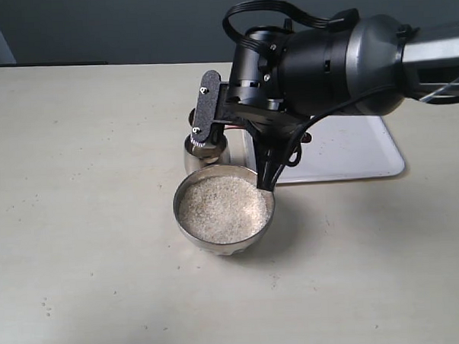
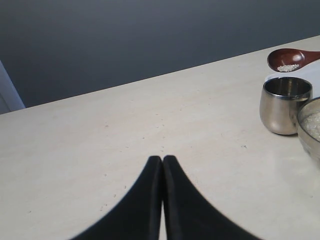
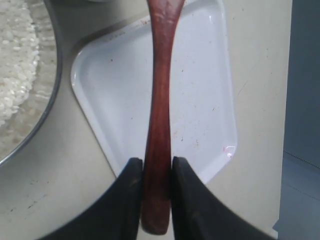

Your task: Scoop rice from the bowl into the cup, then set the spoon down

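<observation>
The steel bowl (image 1: 187, 219), full of rice (image 1: 222, 209), sits mid-table. Just behind it stands the small steel cup (image 2: 285, 104), partly hidden by the arm in the exterior view (image 1: 206, 152). My right gripper (image 3: 157, 162) is shut on the end of the dark red spoon's handle (image 3: 160, 95). The spoon's head (image 2: 289, 59) hovers just above the cup with a few grains in it. The arm hides most of the spoon in the exterior view. My left gripper (image 2: 162, 159) is shut and empty over bare table, well away from the cup.
A white tray (image 1: 350, 148) lies on the table behind and right of the bowl, under the spoon handle in the right wrist view (image 3: 205, 100). The right arm (image 1: 339, 57) reaches in from the right above the tray.
</observation>
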`<state>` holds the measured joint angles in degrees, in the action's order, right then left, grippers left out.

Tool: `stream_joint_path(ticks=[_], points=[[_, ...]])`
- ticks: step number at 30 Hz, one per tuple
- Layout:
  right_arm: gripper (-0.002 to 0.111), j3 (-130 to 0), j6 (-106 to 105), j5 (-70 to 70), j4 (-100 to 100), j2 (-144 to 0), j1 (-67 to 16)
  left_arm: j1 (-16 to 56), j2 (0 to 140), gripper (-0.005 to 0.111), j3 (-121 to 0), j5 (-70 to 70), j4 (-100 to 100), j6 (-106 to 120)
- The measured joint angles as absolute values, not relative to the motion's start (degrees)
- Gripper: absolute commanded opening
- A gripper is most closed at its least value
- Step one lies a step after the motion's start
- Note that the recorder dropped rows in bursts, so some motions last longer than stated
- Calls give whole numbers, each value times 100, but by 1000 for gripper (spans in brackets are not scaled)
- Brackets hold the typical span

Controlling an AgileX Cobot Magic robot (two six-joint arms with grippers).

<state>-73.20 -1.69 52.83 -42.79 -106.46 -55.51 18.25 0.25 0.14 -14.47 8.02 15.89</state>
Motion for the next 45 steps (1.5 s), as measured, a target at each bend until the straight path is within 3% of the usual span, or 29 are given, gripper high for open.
stream_joint_path(ticks=[45], points=[[-1, -7019, -85, 5457, -4918, -10646, -5589, 1825, 25, 1, 14, -1447, 802, 1589]])
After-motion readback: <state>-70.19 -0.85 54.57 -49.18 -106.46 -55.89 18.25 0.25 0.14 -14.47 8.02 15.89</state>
